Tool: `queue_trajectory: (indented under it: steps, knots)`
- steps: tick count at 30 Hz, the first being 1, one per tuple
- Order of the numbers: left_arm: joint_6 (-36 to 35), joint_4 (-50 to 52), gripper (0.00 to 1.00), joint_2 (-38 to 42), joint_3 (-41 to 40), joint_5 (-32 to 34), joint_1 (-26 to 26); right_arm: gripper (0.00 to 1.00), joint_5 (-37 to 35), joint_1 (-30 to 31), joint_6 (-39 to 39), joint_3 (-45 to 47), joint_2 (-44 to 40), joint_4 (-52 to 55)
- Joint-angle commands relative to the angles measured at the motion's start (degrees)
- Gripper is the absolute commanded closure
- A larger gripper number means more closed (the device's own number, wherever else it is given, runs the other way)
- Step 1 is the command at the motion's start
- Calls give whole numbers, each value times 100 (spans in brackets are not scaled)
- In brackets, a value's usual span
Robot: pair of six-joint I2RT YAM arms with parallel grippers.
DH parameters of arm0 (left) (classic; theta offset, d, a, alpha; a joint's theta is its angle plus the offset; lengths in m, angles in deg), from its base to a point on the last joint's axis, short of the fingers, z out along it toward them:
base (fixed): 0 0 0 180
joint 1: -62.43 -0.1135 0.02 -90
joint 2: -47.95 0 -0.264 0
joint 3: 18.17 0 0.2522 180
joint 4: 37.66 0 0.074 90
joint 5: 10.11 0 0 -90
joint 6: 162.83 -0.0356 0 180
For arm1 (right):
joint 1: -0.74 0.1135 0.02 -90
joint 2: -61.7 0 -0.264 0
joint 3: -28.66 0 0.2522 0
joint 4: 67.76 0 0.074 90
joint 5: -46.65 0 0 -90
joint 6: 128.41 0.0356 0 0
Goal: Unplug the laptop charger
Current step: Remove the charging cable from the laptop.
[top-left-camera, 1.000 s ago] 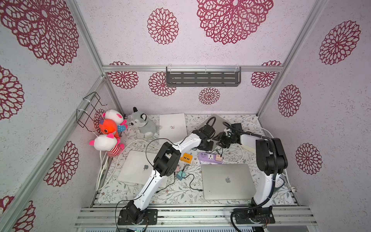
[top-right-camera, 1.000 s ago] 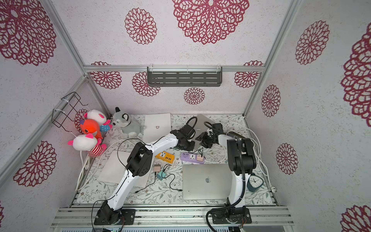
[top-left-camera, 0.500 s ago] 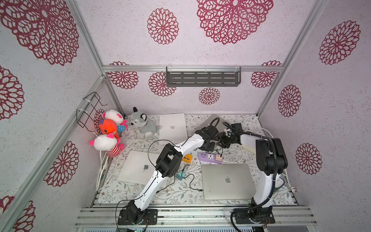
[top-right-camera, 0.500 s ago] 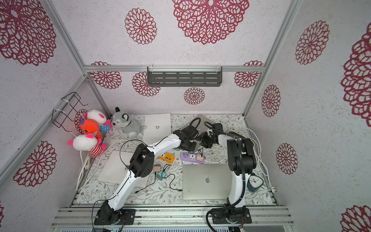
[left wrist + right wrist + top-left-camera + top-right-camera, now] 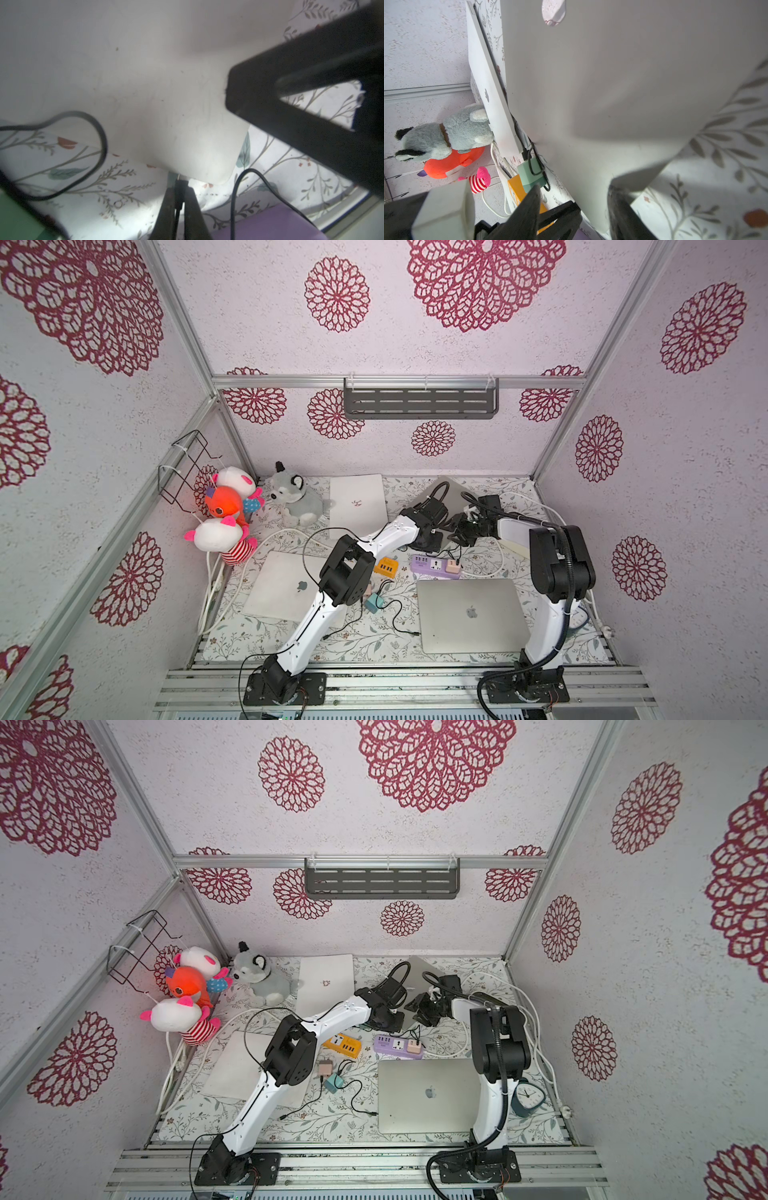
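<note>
Two high top views over the whole table [image 5: 374, 639]; wrist views close against one grey laptop [image 5: 145, 83].

**Grey laptop and black charger plug toward the desk's [image 5: 365, 645] 12 o'clock end**
The closed laptop [image 5: 455, 491] is lying turned diamond-wise, one corner pointing to 6 o'clock. The charger plug [image 5: 180, 184] is meeting its edge just beside that corner, and whether it is sitting fully in the port is unclear.
</note>
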Motion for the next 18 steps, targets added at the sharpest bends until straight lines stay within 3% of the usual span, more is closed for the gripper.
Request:
queue_trajectory:
  steps: [1, 7, 10, 13, 18]
  knots:
    - [-302, 1437, 97, -105, 20, 426, -72, 46, -528, -48, -158, 44, 354, 521]
    - [774, -120, 98, 412, -1249, -674, -42, 46, -512, -49, -162, 3, 376, 529]
    - [663, 93, 97, 356, -1144, -385, -3, 46, -484, -53, -169, 7, 374, 525]
    - [611, 503, 78, 279, -675, -163, -49, 46, -469, -43, -119, 70, 228, 434]
    - [630, 200, 61, 651, -580, -6, -189, 45, -584, -22, -269, -60, -205, 744]
